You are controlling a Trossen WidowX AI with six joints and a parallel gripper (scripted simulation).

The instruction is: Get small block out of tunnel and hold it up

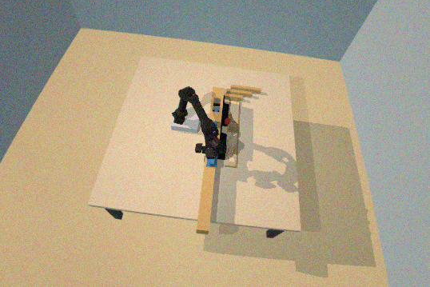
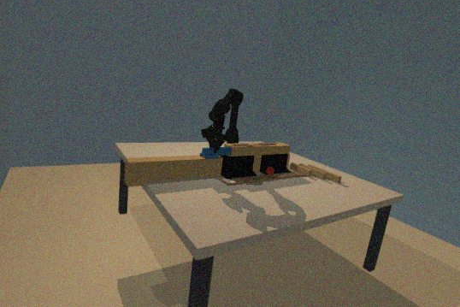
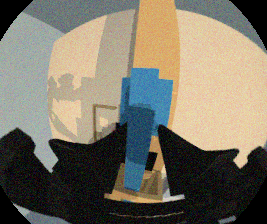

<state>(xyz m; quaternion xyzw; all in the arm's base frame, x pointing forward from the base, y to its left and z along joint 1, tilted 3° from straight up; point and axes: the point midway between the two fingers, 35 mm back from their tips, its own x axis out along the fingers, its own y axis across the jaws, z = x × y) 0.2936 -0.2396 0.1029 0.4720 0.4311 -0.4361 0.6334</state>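
Straddling a blue narrow bar (image 1: 212, 162) (image 2: 209, 153) (image 3: 139, 135) with the black two-fingered gripper (image 1: 211, 155) (image 2: 216, 150) (image 3: 144, 125) partly open; showing a small red piece (image 1: 227, 121) (image 2: 270, 170) below and aside from the gripper, at a dark opening of the tan wooden tunnel (image 1: 218, 91) (image 2: 257, 164) (image 3: 156, 30).

Loose wooden rods (image 1: 247, 89) (image 2: 327, 174): several, flat on the pale bench (image 1: 140, 164) (image 2: 342, 197) (image 3: 224, 75), side by side, close together, ends staggered. Exact count unclear, image grain hides the edges. Bench has a light top and dark legs (image 1: 115, 213) (image 2: 377, 235); exterior shows three, top view only bits of two past the near edge. Floor (image 1: 48, 144) (image 2: 64, 218) is tan, with a broad bench shadow (image 1: 340, 156) across it. Back wall (image 1: 200, 4) blue-grey, side wall (image 1: 392, 96) paler.
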